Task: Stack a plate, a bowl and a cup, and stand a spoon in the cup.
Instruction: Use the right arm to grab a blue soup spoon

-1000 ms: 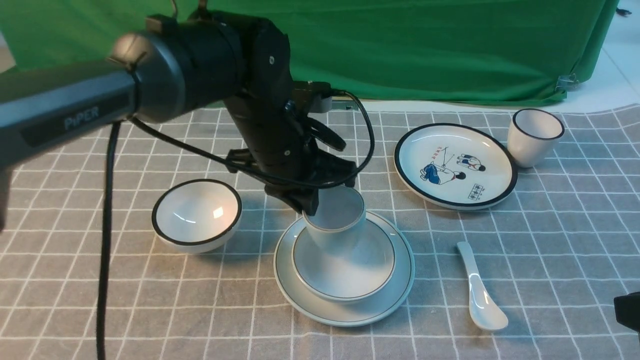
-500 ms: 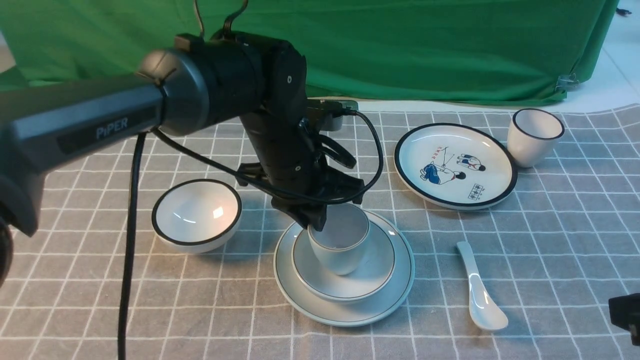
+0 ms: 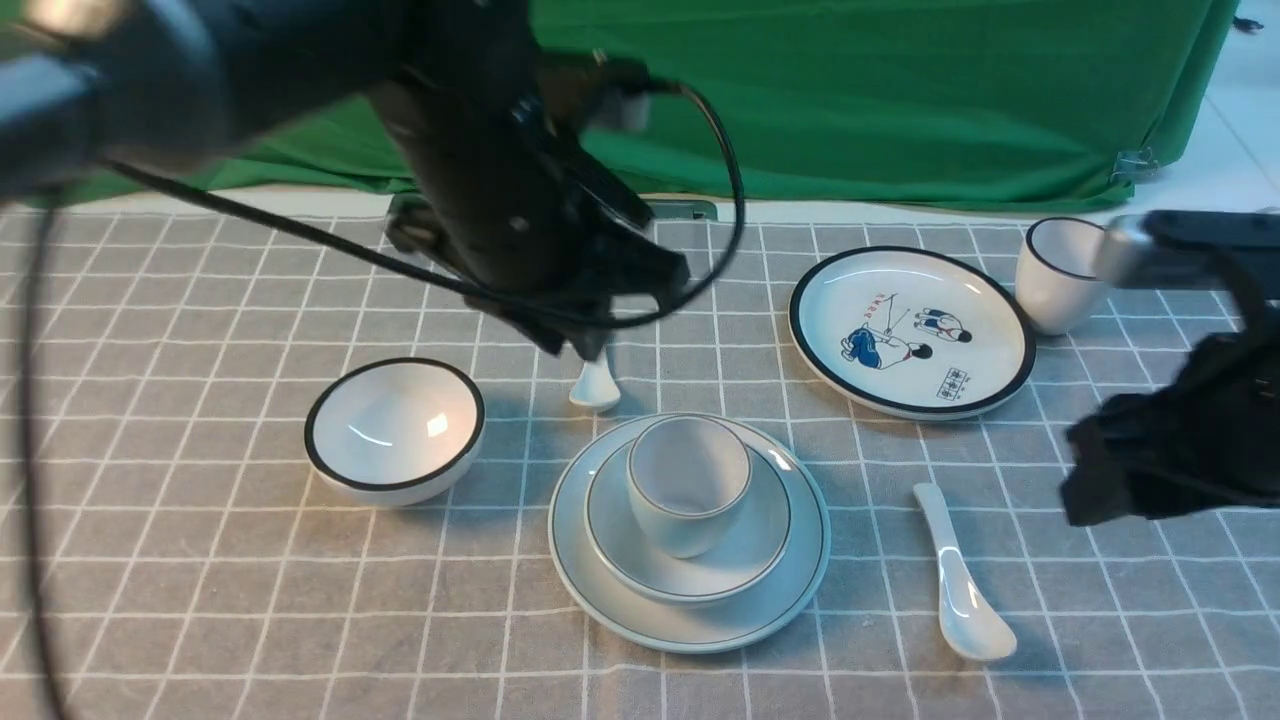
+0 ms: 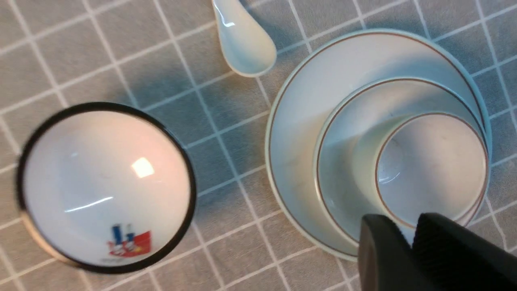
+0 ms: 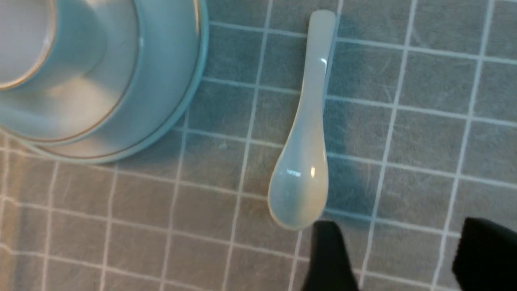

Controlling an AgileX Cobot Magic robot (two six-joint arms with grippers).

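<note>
The pale plate [image 3: 800,590] lies at the table's middle front with the shallow bowl [image 3: 760,540] on it and the grey-green cup [image 3: 688,470] upright in the bowl. My left gripper [image 3: 580,345] is shut and empty, raised behind and left of the stack; in the left wrist view its fingertips [image 4: 375,242] hang over the cup [image 4: 432,161], bowl [image 4: 343,133] and plate [image 4: 299,105]. The plain white spoon [image 3: 960,575] lies right of the plate. My right gripper [image 3: 1090,490] is open, above the cloth just right of the spoon [image 5: 305,161].
A black-rimmed white bowl [image 3: 395,430] sits left of the stack. A smaller spoon [image 3: 595,385] lies behind the stack. A cartoon plate [image 3: 910,330] and a black-rimmed cup [image 3: 1065,270] stand at the back right. A green cloth hangs behind the table.
My left gripper let go of the cup, which now stands in the bowl, and rose back and to the left. My right arm came in from the right toward the spoon.
</note>
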